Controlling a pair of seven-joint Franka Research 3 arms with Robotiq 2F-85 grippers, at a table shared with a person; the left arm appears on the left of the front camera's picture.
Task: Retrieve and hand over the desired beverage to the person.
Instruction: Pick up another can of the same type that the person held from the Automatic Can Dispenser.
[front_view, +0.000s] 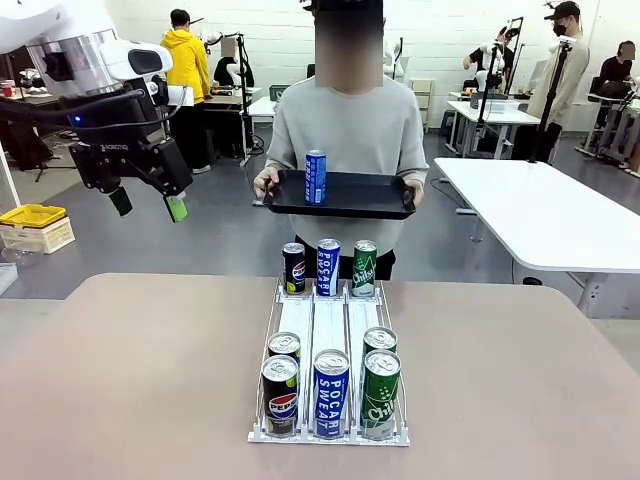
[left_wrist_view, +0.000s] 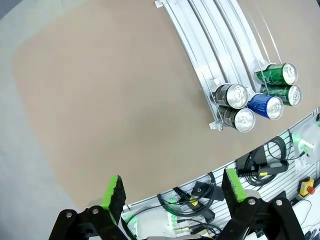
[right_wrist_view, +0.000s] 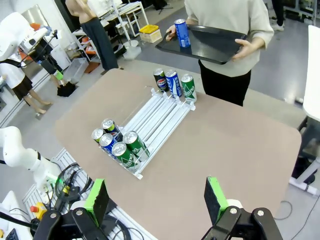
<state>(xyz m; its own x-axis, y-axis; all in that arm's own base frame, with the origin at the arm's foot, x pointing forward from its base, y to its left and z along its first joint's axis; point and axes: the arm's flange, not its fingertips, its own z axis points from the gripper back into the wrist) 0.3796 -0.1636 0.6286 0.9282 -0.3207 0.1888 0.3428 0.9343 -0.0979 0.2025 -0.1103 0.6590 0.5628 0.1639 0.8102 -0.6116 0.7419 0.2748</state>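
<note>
The left gripper (front_view: 148, 205) is hanging in the air above the table's left side. Its black fingers are spreading wide, with nothing between the green pads (left_wrist_view: 114, 192). Its wrist view is looking down on the matte tan table (left_wrist_view: 100, 100) with its rounded corner. The right gripper (right_wrist_view: 156, 197) is likewise standing released, jaws wide apart and empty, over the table's near edge.

The person (front_view: 350, 130), in a light grey T-shirt, is standing at the far side and holding a flat black rectangular tray (front_view: 370, 195) with a low raised rim in both hands. A slim blue can (front_view: 315, 177) with white lettering is standing upright on the tray's left part.

On the table, a clear plastic rack (front_view: 328, 320) with three sloping lanes is carrying cylindrical metal cans with shiny silver tops. The far row of cans (front_view: 328, 267) is showing one black, one blue and one green. The near group of cans (front_view: 331, 392) is showing two black, one blue and two green, packed touching.
</note>
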